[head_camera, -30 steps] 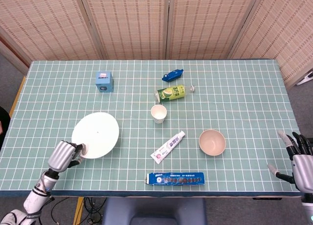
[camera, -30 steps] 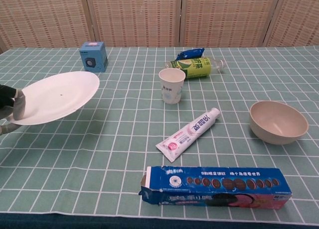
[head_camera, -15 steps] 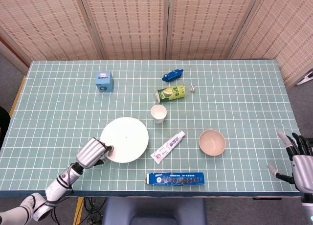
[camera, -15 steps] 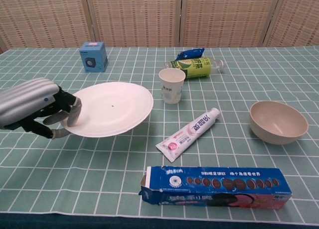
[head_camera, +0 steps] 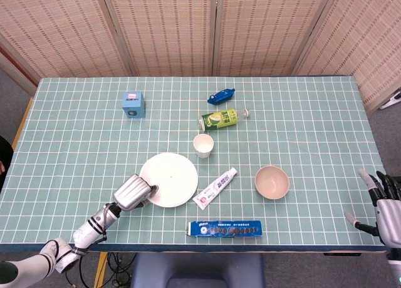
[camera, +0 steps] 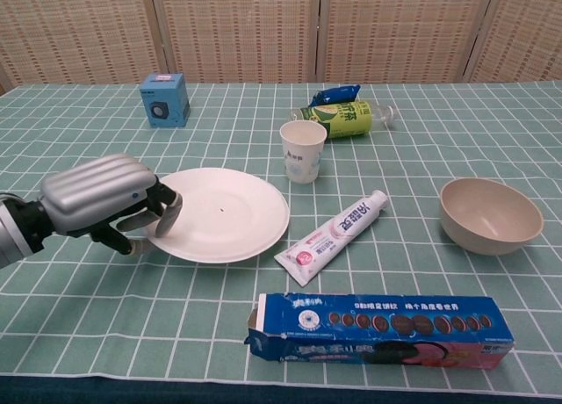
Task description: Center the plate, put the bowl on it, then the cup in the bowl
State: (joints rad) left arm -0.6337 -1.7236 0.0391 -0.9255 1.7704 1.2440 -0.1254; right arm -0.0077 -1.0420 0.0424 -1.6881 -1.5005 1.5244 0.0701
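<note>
- Now the left robot hand [camera: 105, 200] grips the plate's [head_camera: 169, 178] left rim, near table centre.
- Bowl [head_camera: 272, 181] lies right of the plate, nearer the right robot hand [head_camera: 383, 206], whose fingers are spread, holding nothing.

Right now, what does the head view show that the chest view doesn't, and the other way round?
Only the head view shows the right hand, open past the table's near right corner, and the full table outline. Only the chest view shows the left hand's fingers over the plate's rim from the side. Both show the left hand gripping the plate, plus the cup and bowl.
</note>
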